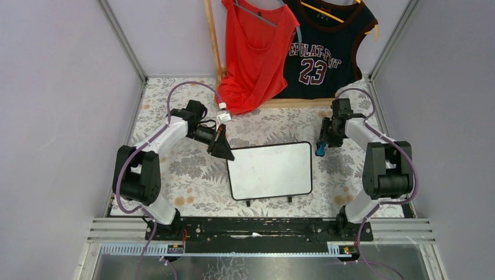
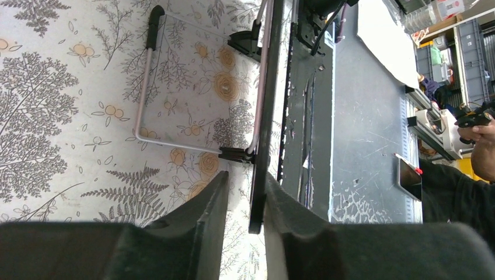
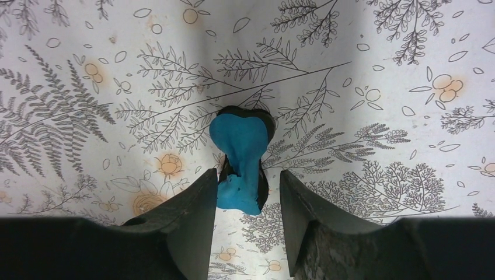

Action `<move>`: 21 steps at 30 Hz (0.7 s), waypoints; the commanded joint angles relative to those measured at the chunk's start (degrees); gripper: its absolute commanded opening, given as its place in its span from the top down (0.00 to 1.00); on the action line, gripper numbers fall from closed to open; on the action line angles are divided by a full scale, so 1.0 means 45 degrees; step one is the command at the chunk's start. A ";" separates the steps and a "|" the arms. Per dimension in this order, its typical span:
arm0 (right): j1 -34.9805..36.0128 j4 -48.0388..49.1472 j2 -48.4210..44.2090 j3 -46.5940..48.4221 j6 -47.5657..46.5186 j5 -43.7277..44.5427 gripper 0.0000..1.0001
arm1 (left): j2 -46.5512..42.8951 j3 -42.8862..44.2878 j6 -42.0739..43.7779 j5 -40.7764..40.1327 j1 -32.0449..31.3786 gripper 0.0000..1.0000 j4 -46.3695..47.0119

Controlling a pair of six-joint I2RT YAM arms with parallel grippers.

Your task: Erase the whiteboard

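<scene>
The whiteboard [image 1: 269,170] looks clean. The left pincer [image 2: 245,178] is slightly apart around its upper left corner, the right pincer [image 3: 248,173] apart around the blue eraser [image 3: 239,140]. I would lift both straight, without dragging.

Overhead camera, behind the near edge, looks down on the whole grey floral tablecloth [image 1: 175,169]. Both wrist cameras face it closely; the left, aimed nearward, shares the black-framed white rectangular whiteboard [image 1: 269,170].

I note a table [image 1: 175,169] covered in a floral-print cloth. The whiteboard [image 1: 269,170] rests on it, face blank. A small blue object [image 1: 320,151] sits on the cloth just beside the whiteboard's far right corner.
</scene>
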 commanded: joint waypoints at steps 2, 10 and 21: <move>-0.0034 0.0028 -0.0671 0.0241 -0.0069 -0.0264 0.51 | 0.0176 -0.0082 0.0049 -0.1463 -0.0046 0.71 0.0571; -0.0029 0.0045 -0.0465 0.0190 -0.0097 -0.0293 0.51 | 0.0241 0.0431 0.0948 -0.0922 -0.0046 0.66 -0.0585; -0.0029 0.0143 -0.0203 0.0234 -0.0137 -0.0398 0.53 | -0.0120 0.0828 0.0847 -0.0923 -0.0050 0.65 -0.0927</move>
